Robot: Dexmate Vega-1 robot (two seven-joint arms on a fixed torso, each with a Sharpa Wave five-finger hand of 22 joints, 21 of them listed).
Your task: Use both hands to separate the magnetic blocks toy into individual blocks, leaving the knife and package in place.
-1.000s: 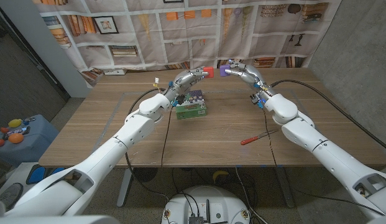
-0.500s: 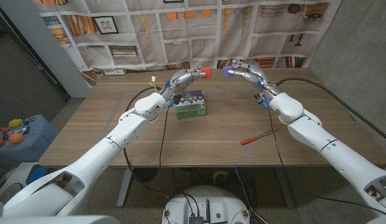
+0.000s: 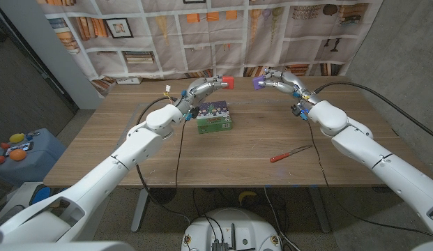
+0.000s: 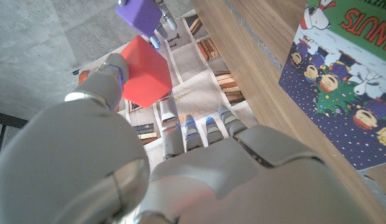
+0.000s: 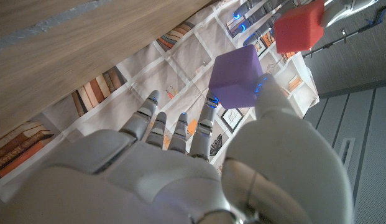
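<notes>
**Blocks pulled apart, held in the air**

The left hand (image 3: 204,86) grips the red block (image 3: 229,82); the right hand (image 3: 279,79) grips the purple block (image 3: 257,82), apart above the tabletop (image 3: 237,150). Next, likely setting both down, clear of package (image 3: 215,117) and knife (image 3: 284,155).

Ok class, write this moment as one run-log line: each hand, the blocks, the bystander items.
left hand: holds red block | right hand: holds purple block | blocks: apart, aloft | package, knife: on table
</notes>
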